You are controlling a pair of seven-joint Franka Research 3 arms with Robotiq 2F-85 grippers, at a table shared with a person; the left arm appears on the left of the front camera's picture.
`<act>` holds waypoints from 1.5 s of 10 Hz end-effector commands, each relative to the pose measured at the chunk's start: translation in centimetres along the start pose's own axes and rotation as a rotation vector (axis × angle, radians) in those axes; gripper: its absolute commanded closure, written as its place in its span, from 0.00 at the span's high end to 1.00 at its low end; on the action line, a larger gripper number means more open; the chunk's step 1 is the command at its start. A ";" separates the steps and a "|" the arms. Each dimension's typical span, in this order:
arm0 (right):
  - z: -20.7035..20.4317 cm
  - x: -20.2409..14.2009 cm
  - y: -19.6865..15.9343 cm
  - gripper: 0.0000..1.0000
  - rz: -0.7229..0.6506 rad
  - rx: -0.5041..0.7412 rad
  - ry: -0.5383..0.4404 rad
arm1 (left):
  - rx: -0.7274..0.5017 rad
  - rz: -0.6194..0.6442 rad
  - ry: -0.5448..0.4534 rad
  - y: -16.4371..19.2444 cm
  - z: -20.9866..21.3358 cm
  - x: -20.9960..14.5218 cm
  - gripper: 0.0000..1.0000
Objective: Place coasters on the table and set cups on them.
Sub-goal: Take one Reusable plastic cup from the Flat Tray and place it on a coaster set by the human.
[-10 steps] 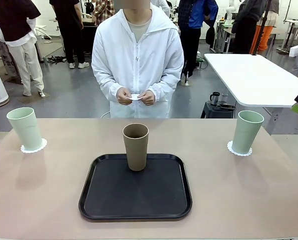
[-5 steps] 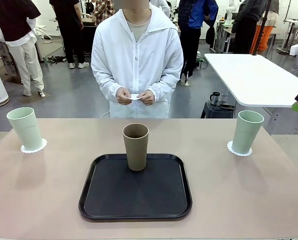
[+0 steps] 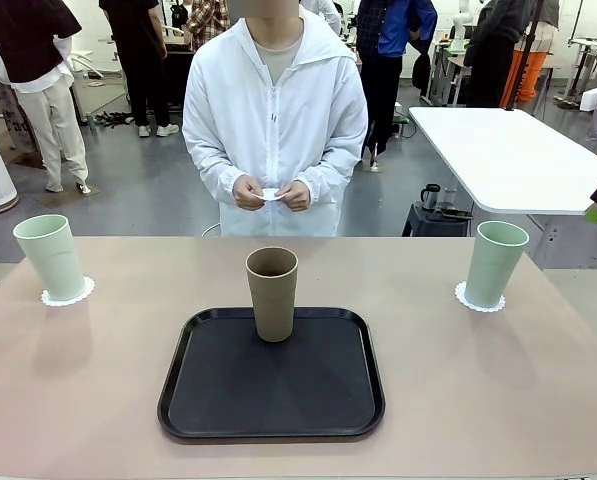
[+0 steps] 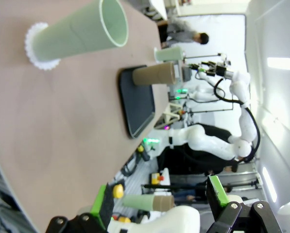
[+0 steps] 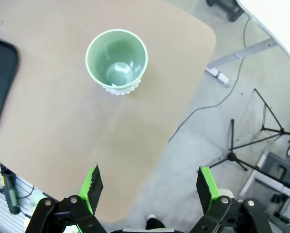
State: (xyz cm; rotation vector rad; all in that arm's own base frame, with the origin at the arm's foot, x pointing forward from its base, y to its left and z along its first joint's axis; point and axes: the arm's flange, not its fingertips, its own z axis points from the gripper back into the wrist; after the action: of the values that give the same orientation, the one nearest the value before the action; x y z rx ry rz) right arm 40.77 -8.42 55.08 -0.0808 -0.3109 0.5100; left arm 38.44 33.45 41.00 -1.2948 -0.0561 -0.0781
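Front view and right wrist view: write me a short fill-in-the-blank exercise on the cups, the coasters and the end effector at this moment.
1. The brown cup stands on the black ____.
2. The left mint green cup and the right mint green cup each stand on a white ____.
3. The third coaster is held above the table by the ____.
4. The right end effector has its jaws ____.
Missing words: tray; coaster; person; open.

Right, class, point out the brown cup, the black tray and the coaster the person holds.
brown cup (image 3: pixel 272 295), front view, mid wall.
black tray (image 3: pixel 278 390), front view, bare floor.
held coaster (image 3: pixel 270 194), front view, its white middle.
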 end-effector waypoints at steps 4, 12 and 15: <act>0.8 -1.5 0.8 1.00 -0.091 0.185 -0.010 | 0.005 0.004 0.000 -0.2 0.1 -0.1 1.00; -6.9 -10.1 -9.2 1.00 -0.453 1.180 -0.237 | 0.005 0.004 0.000 -0.2 0.1 -0.1 1.00; -9.6 -13.5 -12.0 1.00 -0.432 1.316 -0.276 | 0.005 0.004 0.000 -0.2 0.1 -0.1 1.00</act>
State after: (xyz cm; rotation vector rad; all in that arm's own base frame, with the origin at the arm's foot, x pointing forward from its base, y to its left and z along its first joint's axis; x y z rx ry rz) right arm 36.99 -24.12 43.76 1.2817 -0.2072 0.1846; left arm 38.39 33.51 40.99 -1.2949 -0.0569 -0.0770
